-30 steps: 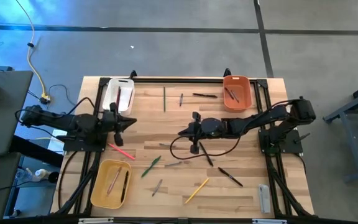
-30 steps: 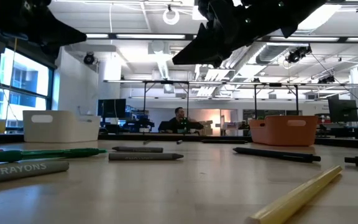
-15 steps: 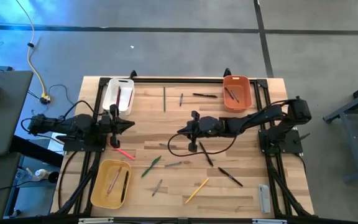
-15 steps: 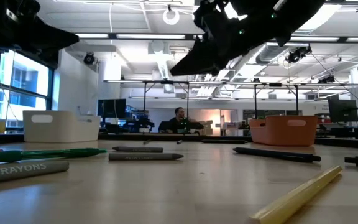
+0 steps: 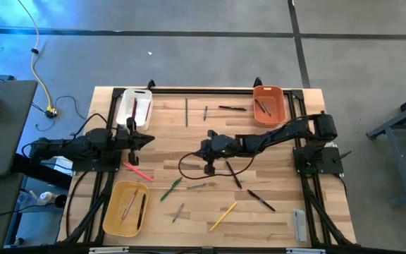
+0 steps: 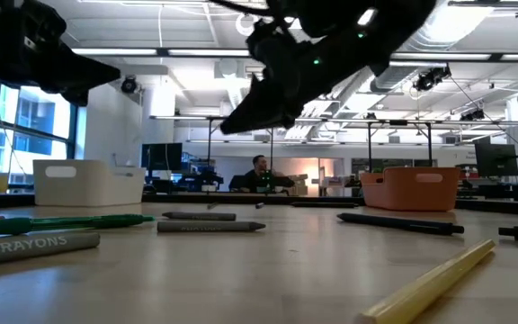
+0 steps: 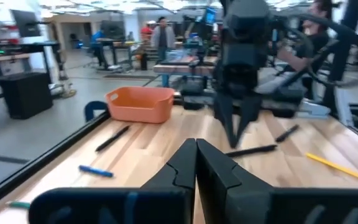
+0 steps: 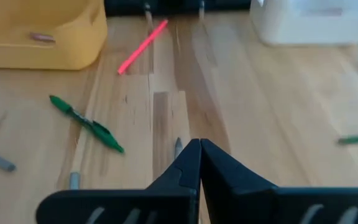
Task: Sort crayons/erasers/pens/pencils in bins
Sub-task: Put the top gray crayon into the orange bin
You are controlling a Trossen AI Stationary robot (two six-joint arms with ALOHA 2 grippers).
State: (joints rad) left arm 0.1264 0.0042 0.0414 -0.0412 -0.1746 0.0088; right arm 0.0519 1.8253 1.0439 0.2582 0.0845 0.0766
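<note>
Right gripper [image 5: 204, 149] mid-table (fingers closed, empty).

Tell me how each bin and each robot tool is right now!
white bin: upright, a stick inside.
orange bin: upright, sticks inside.
yellow bin: upright, two sticks inside.
left tool: shut, empty, beside the white bin.
right tool: shut, empty, above the table's middle.
</note>
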